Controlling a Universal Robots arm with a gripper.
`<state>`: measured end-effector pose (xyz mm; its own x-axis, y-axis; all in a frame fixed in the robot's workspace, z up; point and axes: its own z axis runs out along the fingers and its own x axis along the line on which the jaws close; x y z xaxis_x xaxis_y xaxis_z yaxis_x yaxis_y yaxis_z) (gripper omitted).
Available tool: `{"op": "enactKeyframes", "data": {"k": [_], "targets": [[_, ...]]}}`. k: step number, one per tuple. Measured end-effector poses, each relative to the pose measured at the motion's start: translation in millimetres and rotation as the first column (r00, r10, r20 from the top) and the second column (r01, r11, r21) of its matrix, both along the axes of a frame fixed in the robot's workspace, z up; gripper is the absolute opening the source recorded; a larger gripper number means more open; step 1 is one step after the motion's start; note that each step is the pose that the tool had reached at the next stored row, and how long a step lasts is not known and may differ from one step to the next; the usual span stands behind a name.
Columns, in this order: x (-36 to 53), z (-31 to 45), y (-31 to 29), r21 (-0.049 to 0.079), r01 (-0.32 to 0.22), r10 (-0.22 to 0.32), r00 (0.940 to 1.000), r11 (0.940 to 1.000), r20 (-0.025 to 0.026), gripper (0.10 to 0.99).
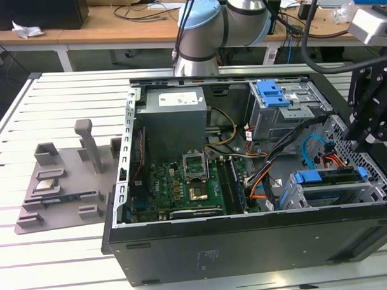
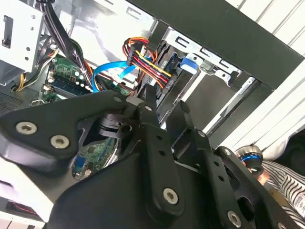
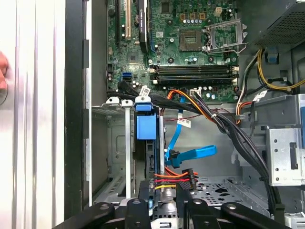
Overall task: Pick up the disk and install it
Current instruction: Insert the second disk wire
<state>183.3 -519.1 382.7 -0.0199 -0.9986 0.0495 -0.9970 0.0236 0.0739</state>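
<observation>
While the pincer (image 1: 363, 138) hangs over the open case (image 1: 248, 248), at the exterior view's right, its jaws are spread with nothing between them. In the first wrist view the two black fingers (image 3: 138, 212) stand apart on either side of the drive cage (image 3: 112, 143) beneath them.

You will find the disk (image 3: 146, 128) standing on edge in that cage, its blue carrier tab facing up toward the pincer. In the exterior view the same blue tab (image 1: 308, 177) sits at the case's near corner on the exterior view's right. It looks seated in its slot, not loose, and the jaws are not touching it. A bundle of red, yellow and orange wires (image 3: 174, 176) ends in a plug just beside the disk's end, and a blue ribbon (image 3: 190, 155) crosses the bare floor of the case nearby. I judge the wide jaws suit a grip across the carrier's thin sides.

Laid on its side with the panel off, the case shows you its green board (image 1: 182, 183) and a grey power box (image 1: 173, 114) from above.

It rests on a white slatted table (image 1: 57, 258). A grey moulded tray (image 1: 58, 185) of parts lies right beside it, toward the exterior view's left. Behind, the arm's pale blue joint (image 1: 199, 24) rises before a wooden desk (image 1: 113, 24) strewn with cables.
</observation>
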Motion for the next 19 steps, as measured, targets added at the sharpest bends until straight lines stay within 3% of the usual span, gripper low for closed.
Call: {"op": "enactKeyframes", "data": {"k": [2,8,15,18,19], "targets": [[-15.1,-2.8,6.4,0.0,-0.006,0.006,1.0,1.0,0.0,0.361],[-28.6,-10.2,6.7,0.0,-0.054,0.054,0.9985,0.9985,0.0,0.361],[-30.3,-12.6,6.7,0.0,-0.061,0.061,0.9981,0.9981,0.0,0.361],[-30.3,-12.8,6.7,0.0,-0.061,0.061,0.9981,0.9981,0.0,0.161],[-30.3,-12.8,6.7,0.0,-0.061,0.061,0.9981,0.9981,0.0,0.161]]}}
